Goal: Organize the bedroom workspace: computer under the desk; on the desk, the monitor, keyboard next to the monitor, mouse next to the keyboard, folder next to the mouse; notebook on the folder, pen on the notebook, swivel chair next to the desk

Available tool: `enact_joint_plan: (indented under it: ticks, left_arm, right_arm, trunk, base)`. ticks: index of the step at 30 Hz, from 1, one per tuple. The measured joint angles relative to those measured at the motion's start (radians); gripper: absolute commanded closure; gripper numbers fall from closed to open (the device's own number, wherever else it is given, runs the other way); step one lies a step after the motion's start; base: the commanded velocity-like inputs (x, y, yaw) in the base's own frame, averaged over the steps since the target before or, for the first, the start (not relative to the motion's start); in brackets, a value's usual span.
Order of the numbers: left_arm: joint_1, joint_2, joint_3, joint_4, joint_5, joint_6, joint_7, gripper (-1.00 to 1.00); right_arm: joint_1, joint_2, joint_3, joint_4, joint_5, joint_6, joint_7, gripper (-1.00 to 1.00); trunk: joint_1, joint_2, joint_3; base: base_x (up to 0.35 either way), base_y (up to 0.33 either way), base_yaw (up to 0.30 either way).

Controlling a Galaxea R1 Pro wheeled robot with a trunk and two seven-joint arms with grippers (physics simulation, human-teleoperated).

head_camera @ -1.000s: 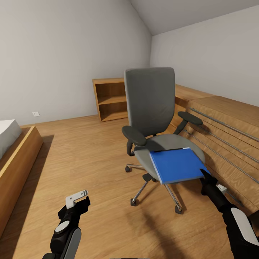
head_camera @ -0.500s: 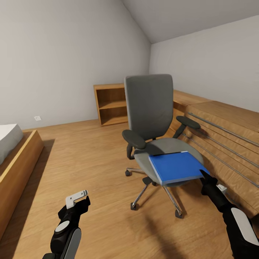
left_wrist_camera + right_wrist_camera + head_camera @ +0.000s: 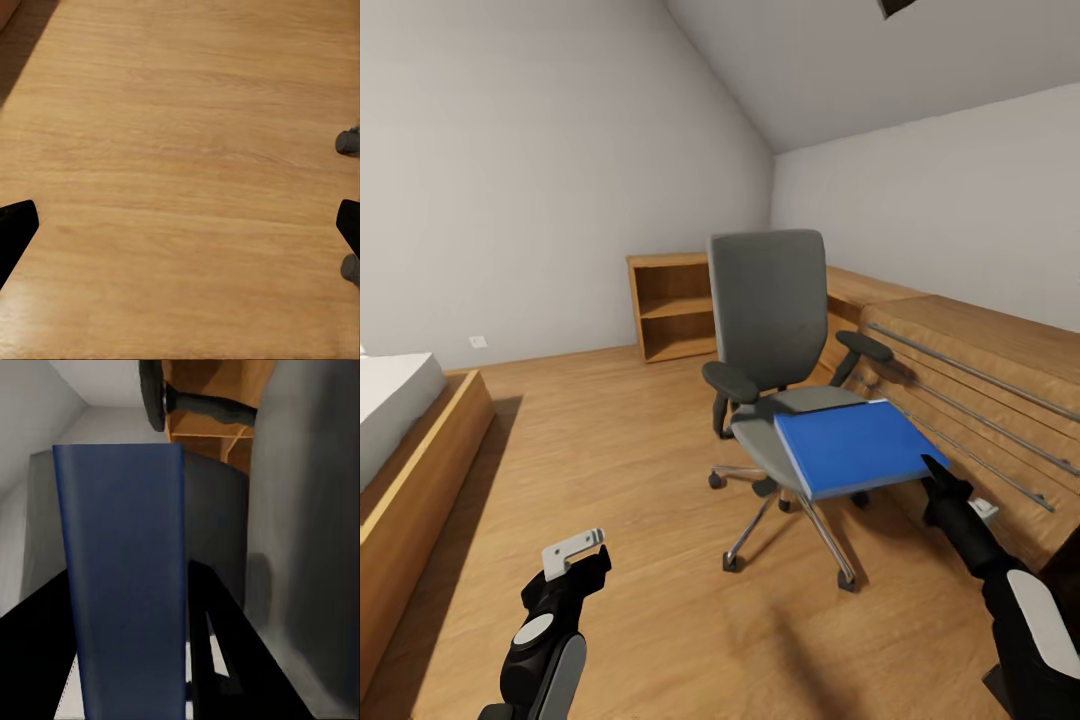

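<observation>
The grey swivel chair (image 3: 768,300) stands on the wooden floor in the middle of the head view. The bright blue folder (image 3: 850,447) hangs flat over the front right of the seat, partly past its edge. My right gripper (image 3: 937,478) is shut on the folder's near right corner. In the right wrist view the folder (image 3: 124,570) runs lengthwise between the two black fingers of that gripper (image 3: 131,585). My left gripper (image 3: 582,560) hovers low over bare floor at the lower left. In the left wrist view this gripper (image 3: 180,225) is open and holds nothing.
A low wooden bookshelf (image 3: 670,305) stands against the back wall behind the chair. A wood-framed bed (image 3: 410,440) lies at the left. A long wooden unit with metal rails (image 3: 980,370) runs along the right wall. Open floor lies between bed and chair.
The head view has tilted up and drawn back a little. The folder has risen off the seat and shifted right in my right gripper. The left arm has stayed put.
</observation>
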Motion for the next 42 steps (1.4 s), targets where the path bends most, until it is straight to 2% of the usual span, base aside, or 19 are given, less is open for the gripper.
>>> enact_joint_plan:
  ticks: [5,8,11,15,22,36,42]
  left_arm:
    - [0.0,0.0,0.0,0.007,-0.001,0.0,-0.001,-1.0]
    - [0.0,0.0,0.001,0.014,0.0,0.0,-0.001,-1.0]
    - [0.0,0.001,0.003,0.021,0.0,0.0,-0.001,-1.0]
    - [0.0,0.001,0.004,0.029,0.0,0.0,0.0,-1.0]
    - [0.0,0.002,0.002,0.031,0.0,0.001,0.0,-1.0]
    - [0.0,0.0,0.0,0.031,-0.002,0.0,0.0,-1.0]
    - [0.0,0.0,-0.002,0.031,-0.002,0.0,0.0,-1.0]
  right_arm:
    - [0.048,0.019,0.0,-0.114,0.001,-0.002,0.005,1.0]
    - [0.101,0.048,-0.001,-0.226,0.0,-0.007,0.004,1.0]
    - [0.136,0.064,-0.001,-0.298,0.002,-0.013,0.001,1.0]
    - [0.172,0.073,-0.001,-0.36,0.014,-0.018,-0.006,1.0]
    - [0.202,0.073,-0.011,-0.395,0.021,-0.019,-0.02,1.0]
    - [0.208,0.072,-0.027,-0.399,0.022,-0.017,-0.031,1.0]
    - [0.208,0.074,-0.04,-0.399,0.021,-0.019,-0.075,1.0]
  trunk:
    - [-0.019,0.035,0.016]
    - [-0.031,0.056,0.025]
    - [-0.043,0.077,0.035]
    - [-0.058,0.105,0.047]
    - [-0.085,0.154,0.069]
    - [-0.138,0.252,0.113]
    - [-0.161,0.294,0.132]
  base:
    - [-0.088,0.0,0.0]
    - [-0.023,0.0,0.0]
    - [-0.01,0.0,0.0]
    - [-0.003,0.0,0.0]
    - [0.0,0.0,0.0]
    - [0.0,0.0,0.0]
    - [0.0,0.0,0.0]
